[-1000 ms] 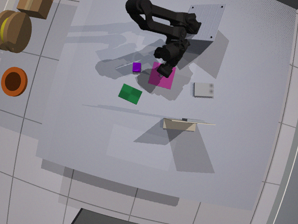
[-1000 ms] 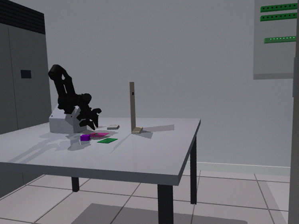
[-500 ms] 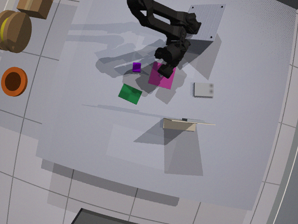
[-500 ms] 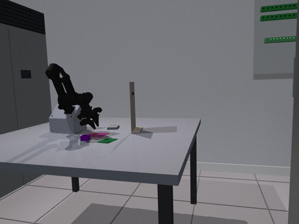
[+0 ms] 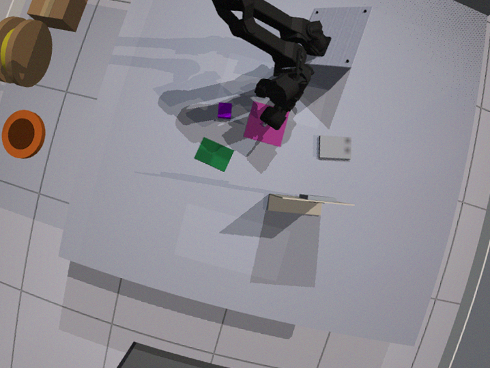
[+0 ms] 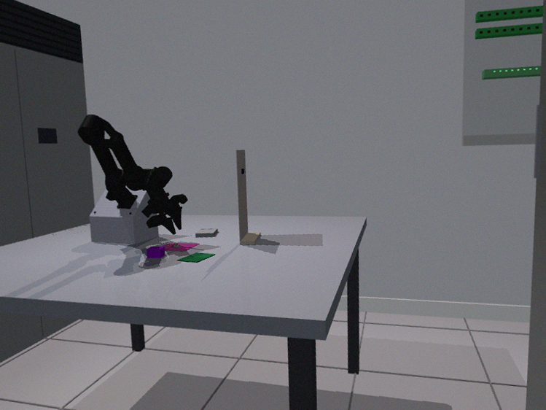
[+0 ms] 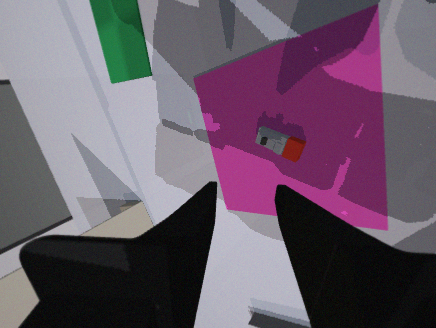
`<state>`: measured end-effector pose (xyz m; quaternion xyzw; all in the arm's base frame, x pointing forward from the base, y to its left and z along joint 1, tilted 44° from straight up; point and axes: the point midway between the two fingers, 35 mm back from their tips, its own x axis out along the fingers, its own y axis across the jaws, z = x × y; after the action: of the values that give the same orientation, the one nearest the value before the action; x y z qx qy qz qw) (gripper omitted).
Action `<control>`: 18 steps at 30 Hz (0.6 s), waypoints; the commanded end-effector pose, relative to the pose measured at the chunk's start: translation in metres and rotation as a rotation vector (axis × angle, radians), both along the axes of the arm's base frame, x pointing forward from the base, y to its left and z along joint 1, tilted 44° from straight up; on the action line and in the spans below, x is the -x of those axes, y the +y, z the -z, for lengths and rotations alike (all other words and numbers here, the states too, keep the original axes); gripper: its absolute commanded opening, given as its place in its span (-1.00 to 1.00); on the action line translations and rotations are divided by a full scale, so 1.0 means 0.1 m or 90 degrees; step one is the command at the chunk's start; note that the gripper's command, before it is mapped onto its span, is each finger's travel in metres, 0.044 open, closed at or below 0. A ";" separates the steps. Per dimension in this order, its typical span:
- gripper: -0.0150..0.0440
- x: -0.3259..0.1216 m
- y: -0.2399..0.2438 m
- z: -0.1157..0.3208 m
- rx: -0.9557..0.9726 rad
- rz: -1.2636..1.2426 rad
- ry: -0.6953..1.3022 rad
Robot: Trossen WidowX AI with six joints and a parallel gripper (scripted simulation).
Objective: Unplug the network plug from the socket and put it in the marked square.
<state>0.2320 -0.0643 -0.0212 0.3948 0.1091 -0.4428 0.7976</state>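
Note:
The plug (image 7: 282, 142) (image 6: 174, 246), grey with a red end, lies on the table inside the magenta marked square (image 7: 240, 100) (image 5: 252, 133) (image 6: 189, 246). Nothing touches it in the wrist view. My gripper (image 7: 246, 190) (image 6: 176, 230) (image 5: 271, 123) is partly open, with nothing between its fingers, and hangs a little above the square. In the top view it hides part of the square. The beige upright panel (image 6: 241, 193) (image 5: 294, 205) stands apart from the gripper; a small dark socket opening (image 6: 242, 171) shows near its top.
A purple block (image 5: 224, 110) (image 6: 155, 251) stands left of the square in the top view. A flat green rectangle (image 5: 213, 153) (image 6: 197, 257) (image 7: 120, 50) lies in front of the block. A low white box (image 5: 334, 147) (image 6: 206, 232) lies to the right. My arm's grey base (image 5: 340, 36) is behind.

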 end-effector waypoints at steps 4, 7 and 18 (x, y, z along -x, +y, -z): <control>0.04 -0.02 0.04 -0.03 -0.001 0.003 -0.002; 0.04 -0.02 0.06 -0.04 -0.002 0.003 -0.002; 0.04 -0.02 0.11 -0.07 -0.003 0.004 0.000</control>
<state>0.2334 -0.0548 -0.0159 0.3962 0.1116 -0.4446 0.7955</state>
